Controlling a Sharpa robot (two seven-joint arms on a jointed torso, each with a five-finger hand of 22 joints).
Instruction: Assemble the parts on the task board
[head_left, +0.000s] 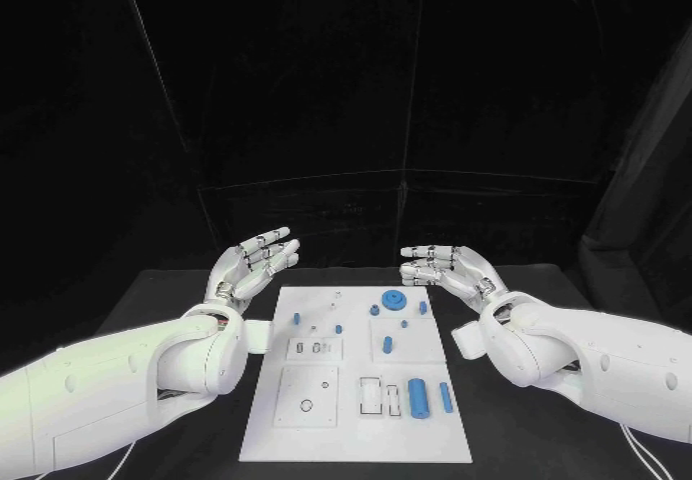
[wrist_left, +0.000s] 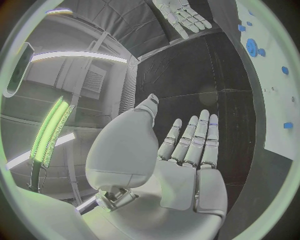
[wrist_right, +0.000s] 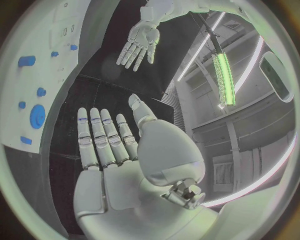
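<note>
Both hands are empty with fingers spread: left hand (head_left: 257, 263) and right hand (head_left: 450, 270) hover past the far end of the task board (head_left: 289, 440) on the black bench (head_left: 548, 290). Looks like nothing's started yet, so next up is reaching in for a part. Biggest blue cylinder (head_left: 417, 396) lies flat near the front, long axis running front-to-back.

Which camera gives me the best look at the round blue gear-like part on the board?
Head view: the gear-like part sits unobstructed near the task board's far end. Both wrist views catch it only at the rim, bent by the fisheye.
</note>
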